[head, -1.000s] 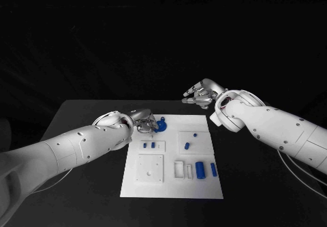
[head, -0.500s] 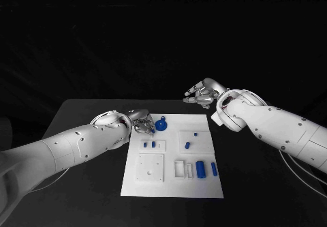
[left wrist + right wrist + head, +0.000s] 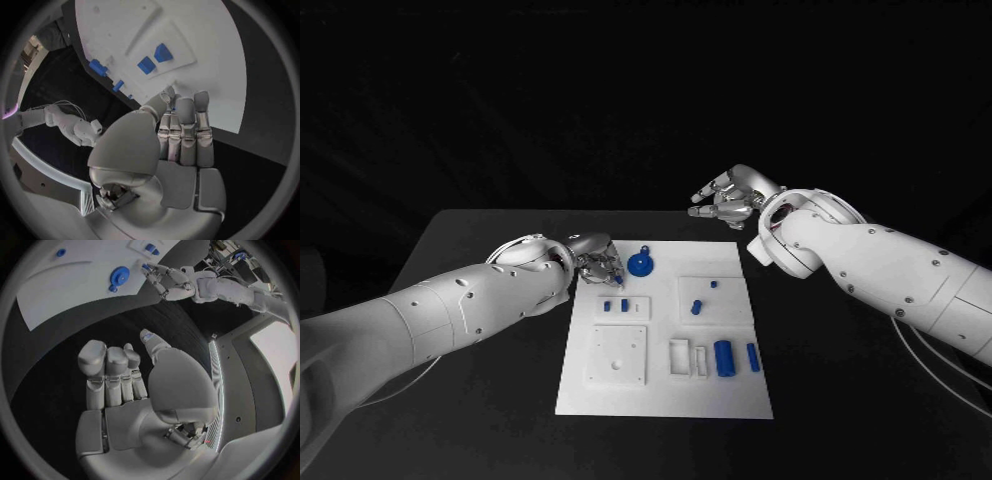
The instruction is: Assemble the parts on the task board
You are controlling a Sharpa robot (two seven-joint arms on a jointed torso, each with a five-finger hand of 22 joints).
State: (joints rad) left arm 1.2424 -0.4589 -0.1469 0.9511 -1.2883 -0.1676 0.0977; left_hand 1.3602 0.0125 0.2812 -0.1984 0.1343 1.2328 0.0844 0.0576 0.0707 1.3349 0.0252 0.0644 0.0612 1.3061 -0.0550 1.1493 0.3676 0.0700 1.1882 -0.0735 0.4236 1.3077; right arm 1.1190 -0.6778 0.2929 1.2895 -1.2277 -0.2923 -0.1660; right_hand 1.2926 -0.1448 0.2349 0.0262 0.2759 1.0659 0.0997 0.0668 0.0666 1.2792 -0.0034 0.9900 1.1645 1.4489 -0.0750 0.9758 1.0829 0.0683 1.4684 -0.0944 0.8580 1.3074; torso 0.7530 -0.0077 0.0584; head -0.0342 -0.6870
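Black table (image 3: 473,240), left hand (image 3: 599,262) hiding task board (image 3: 668,385) corner

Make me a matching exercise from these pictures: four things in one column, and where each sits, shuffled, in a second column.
Things:
1. left hand
2. right hand
3. round blue part
4. long blue part

Places:
A. above the table beyond the board's far edge
B. near half of the board, right side
C. at the board's far left edge
D. far end of the board, beside the left hand

Pairs: 1-C, 2-A, 3-D, 4-B
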